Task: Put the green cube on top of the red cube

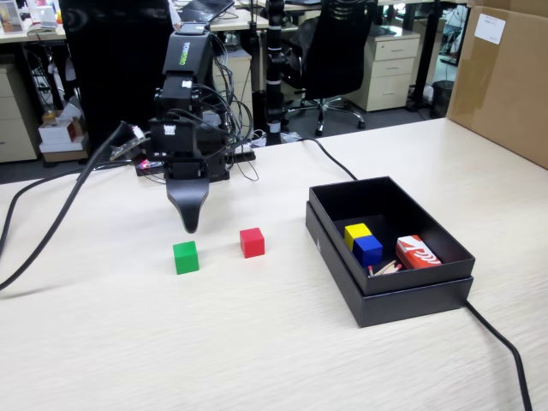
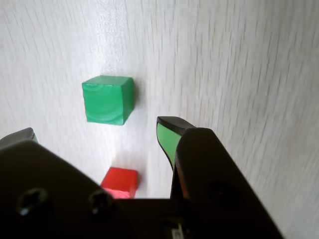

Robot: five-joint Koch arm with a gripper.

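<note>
One green cube (image 1: 186, 257) and one red cube (image 1: 252, 242) sat apart mid-desk, nearer its far edge. The gripper (image 2: 94, 130) hung above the green cube, jaws apart, empty.

An office: behind the pale wood counter (image 1: 257, 342) stand a black swivel chair (image 1: 330, 51) on casters, beige drawer units (image 1: 390, 73), desks with cluttered tops, trailing cables (image 1: 51, 223) and a cardboard box (image 1: 505, 77).

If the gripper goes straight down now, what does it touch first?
Probably the bare table, just behind the green cube. The open gripper hangs near it, but depth is unclear, so it may clip the cube.
</note>
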